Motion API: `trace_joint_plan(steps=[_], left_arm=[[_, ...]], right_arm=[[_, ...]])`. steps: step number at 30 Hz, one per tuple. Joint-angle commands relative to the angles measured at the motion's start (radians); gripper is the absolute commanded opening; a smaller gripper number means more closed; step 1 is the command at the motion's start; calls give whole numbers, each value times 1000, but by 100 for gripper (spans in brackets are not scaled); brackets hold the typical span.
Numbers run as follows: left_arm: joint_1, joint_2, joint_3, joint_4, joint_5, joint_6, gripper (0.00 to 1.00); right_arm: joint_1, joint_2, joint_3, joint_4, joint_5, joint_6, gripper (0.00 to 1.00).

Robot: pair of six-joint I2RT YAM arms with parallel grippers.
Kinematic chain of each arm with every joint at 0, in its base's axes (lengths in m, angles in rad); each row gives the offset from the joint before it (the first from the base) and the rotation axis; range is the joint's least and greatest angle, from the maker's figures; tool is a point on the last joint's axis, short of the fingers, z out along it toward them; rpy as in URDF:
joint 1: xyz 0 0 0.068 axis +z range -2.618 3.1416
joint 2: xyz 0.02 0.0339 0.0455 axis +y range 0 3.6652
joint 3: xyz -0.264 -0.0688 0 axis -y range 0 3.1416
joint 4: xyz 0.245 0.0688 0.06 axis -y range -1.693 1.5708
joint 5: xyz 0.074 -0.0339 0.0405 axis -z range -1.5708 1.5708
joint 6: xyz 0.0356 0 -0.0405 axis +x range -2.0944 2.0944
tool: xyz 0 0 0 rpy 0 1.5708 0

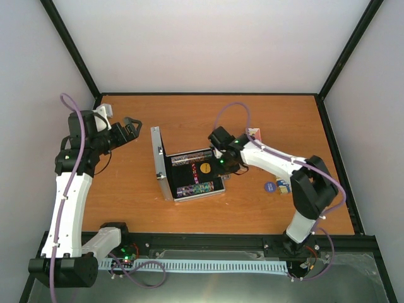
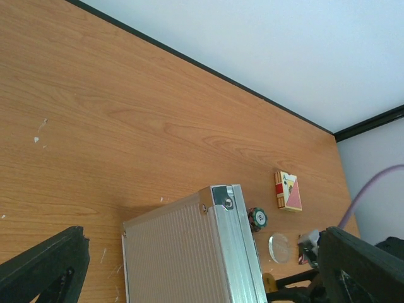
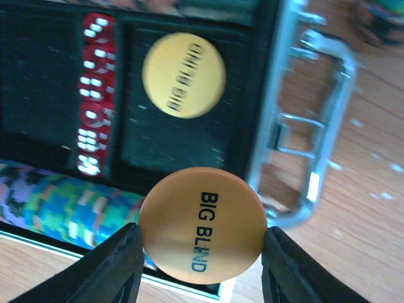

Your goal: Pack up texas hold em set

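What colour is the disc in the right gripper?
Disc: orange, black BIG BLIND lettering; clearest in right wrist view.

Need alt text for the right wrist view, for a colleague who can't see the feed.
The right gripper grips an orange BIG BLIND button between its jaws, over the open case. Inside lie a yellow button, a row of red dice and a row of multicoloured chips; the metal handle is at right.

The upright lid of the silver case walls off its left side from the spread-wide left end effector. Over the case hangs the right end effector, gripping the BIG BLIND button. Behind the case the table is bare; right of it lie a red card deck and blue button.
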Motion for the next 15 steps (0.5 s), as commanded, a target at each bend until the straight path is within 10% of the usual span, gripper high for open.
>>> trace_joint_plan(steps=[1,15], left_arm=[[-2,-18,2,-15,0,33,100],[-2,-14,11,-34,7,42,100]], right_arm=[[70,106,109,22,-65,-59,50],[182,410,415,4,-126,-161,50]])
